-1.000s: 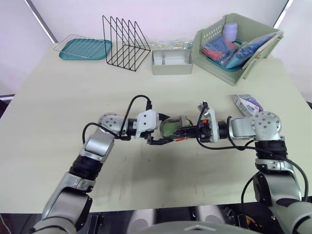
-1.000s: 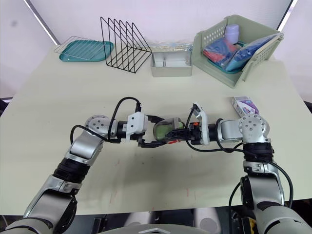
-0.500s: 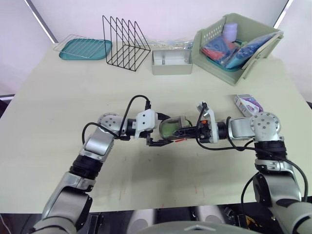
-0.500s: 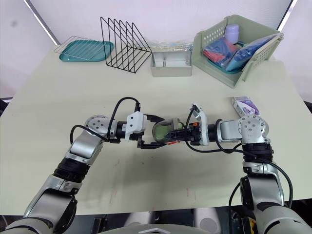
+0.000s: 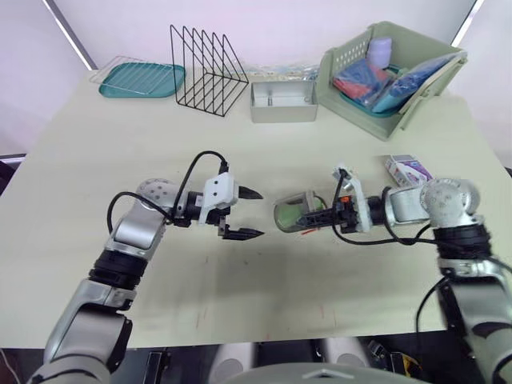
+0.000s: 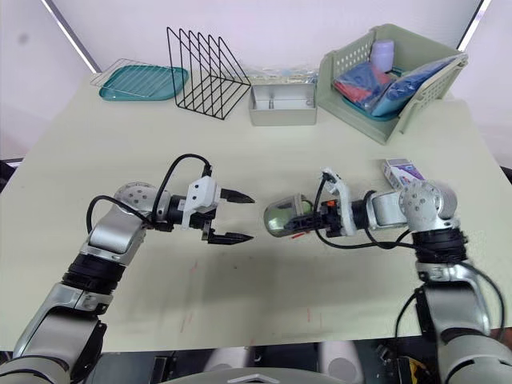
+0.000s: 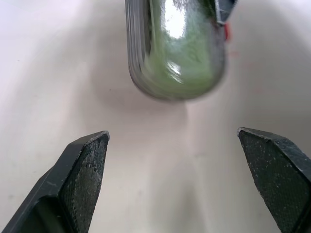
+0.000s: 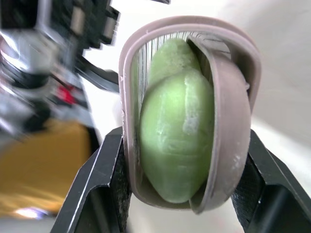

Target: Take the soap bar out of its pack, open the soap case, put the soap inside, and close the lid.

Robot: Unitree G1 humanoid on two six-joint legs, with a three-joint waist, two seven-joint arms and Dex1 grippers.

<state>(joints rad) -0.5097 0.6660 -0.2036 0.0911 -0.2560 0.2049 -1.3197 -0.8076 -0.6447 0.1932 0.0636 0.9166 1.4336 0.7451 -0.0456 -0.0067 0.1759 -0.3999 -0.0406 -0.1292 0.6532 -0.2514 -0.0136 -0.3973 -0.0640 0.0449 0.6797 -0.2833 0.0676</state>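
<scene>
My right pincer holds the soap case, my left is empty.

Head views: my right pincer (image 5: 314, 218) is clamped on the soap case (image 5: 292, 214) mid-surface (image 5: 88, 152). My left pincer (image 5: 258, 214) stands apart just left of it, and the soap pack (image 5: 408, 170) lies to the right. Left wrist view: the case lies beyond my spread fingers (image 7: 82, 170). Right wrist view: the green soap (image 8: 177, 131) sits inside, lid ajar.
</scene>
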